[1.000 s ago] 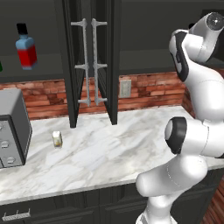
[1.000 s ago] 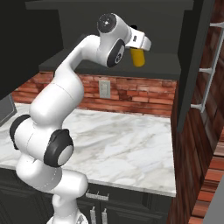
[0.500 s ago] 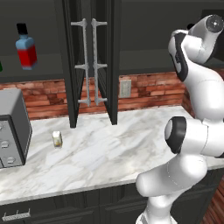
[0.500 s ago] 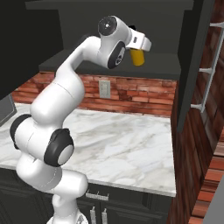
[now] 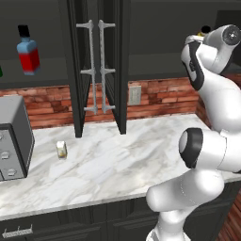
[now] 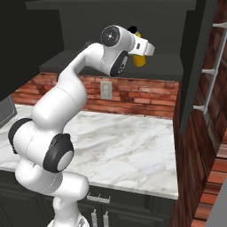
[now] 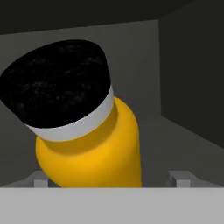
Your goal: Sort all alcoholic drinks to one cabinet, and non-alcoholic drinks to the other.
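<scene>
A yellow-orange bottle [image 7: 94, 148] with a black cap, a non-alcoholic drink, stands tilted in the hand view inside the dark right cabinet. My gripper [image 7: 110, 178] is open around it, the right fingertip [image 7: 181, 177] well clear of its side. In the right base view the bottle [image 6: 140, 60] is right at the hand, between its fingers. An alcoholic drink, the blue-and-red bottle [image 5: 28, 52], stands in the left cabinet, with a green edge [image 5: 1, 71] at the frame's border. A small cream container [image 5: 61, 149] rests on the marble counter [image 5: 122, 155].
Two open cabinet doors with long handles [image 5: 96, 70] hang over the counter's middle. A grey appliance [image 5: 14, 136] stands at the left end. The right cabinet's open door [image 6: 195, 66] juts out close to the arm. A brick wall runs behind.
The jaws have spread apart from the yellow-orange bottle, which stays between them. The arm's wrist has lowered.
</scene>
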Controlling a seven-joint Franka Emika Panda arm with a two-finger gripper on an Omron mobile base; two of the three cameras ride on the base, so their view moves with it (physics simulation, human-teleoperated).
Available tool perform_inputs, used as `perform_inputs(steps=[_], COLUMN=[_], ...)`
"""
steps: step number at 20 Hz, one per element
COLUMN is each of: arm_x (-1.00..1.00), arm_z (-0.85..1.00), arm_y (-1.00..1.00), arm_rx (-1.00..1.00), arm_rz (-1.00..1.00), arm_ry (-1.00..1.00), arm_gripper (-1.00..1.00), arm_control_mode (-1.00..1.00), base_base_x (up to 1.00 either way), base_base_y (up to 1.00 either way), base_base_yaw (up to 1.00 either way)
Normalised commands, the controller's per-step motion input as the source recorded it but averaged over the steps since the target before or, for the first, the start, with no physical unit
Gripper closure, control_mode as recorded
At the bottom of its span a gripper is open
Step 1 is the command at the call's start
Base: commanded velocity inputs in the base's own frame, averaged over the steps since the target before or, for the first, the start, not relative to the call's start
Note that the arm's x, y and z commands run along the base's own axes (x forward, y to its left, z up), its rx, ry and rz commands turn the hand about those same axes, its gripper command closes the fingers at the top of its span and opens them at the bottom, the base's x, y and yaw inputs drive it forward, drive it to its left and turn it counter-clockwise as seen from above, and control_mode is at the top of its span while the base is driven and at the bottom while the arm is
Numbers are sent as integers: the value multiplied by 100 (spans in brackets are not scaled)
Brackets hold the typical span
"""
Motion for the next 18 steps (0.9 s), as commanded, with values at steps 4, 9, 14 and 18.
perform_inputs(steps=[4, 9, 14, 18], arm_x=[3, -1, -13, -12], arm_z=[-10, -1, 15, 12], arm_y=[-7, -8, -6, 0], arm_rx=[0, 0, 0, 0], arm_rz=[0, 0, 0, 0], arm_ry=[-1, 0, 2, 0], arm_gripper=[-100, -100, -100, -100], arm_control_mode=[-100, -100, -100, -100], base_base_x=[0, 0, 0, 0], base_base_y=[0, 0, 0, 0], base_base_yaw=[0, 0, 0, 0])
